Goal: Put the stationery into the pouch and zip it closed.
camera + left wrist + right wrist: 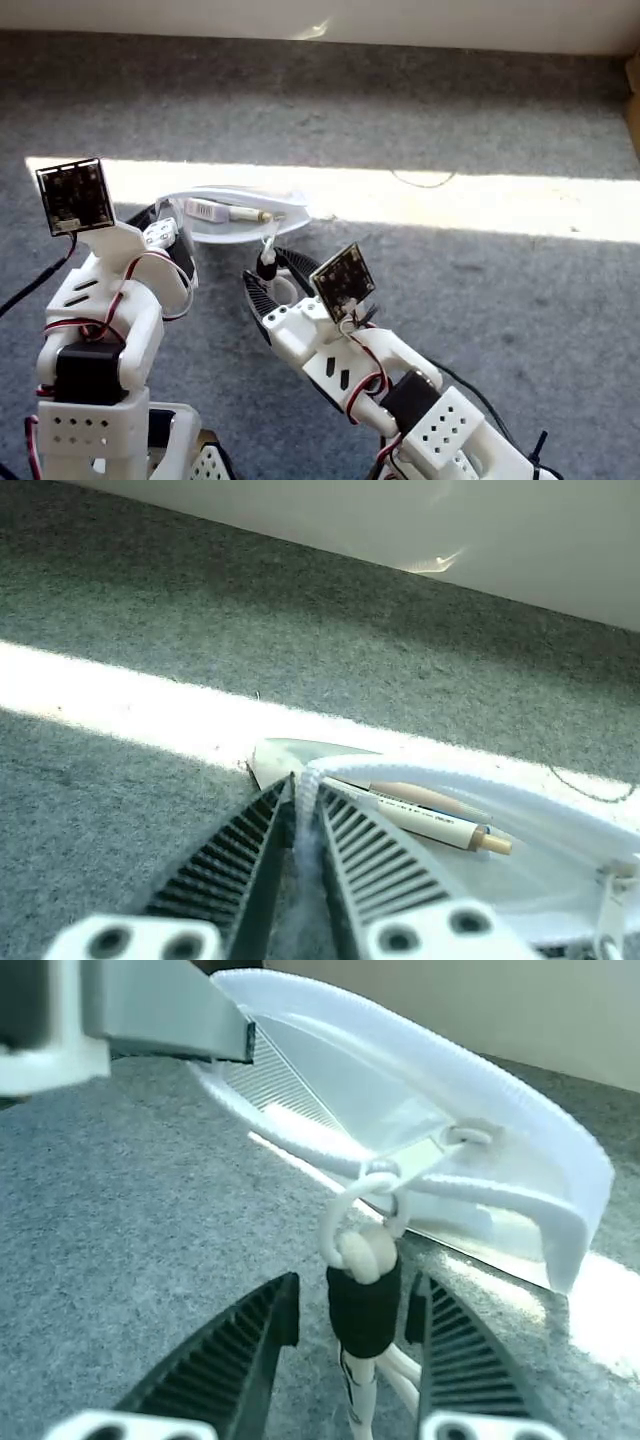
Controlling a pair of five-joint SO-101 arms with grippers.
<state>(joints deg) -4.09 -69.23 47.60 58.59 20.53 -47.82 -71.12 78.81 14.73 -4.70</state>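
I can read no word, number or sign anywhere. The marker [235, 212] lying in the pouch [240, 236] has a greyish band at one end, but the print on it is too small for me to read. The dark square boards on top of my two wrists show only fine dots, with no letters I can make out.

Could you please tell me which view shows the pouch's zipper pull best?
The right wrist view: the zipper pull, with ring, knot and black tag, hangs close up between the right gripper's open fingers. The high view shows it small at the pouch's near edge; the left wrist view, what looks like its cord.
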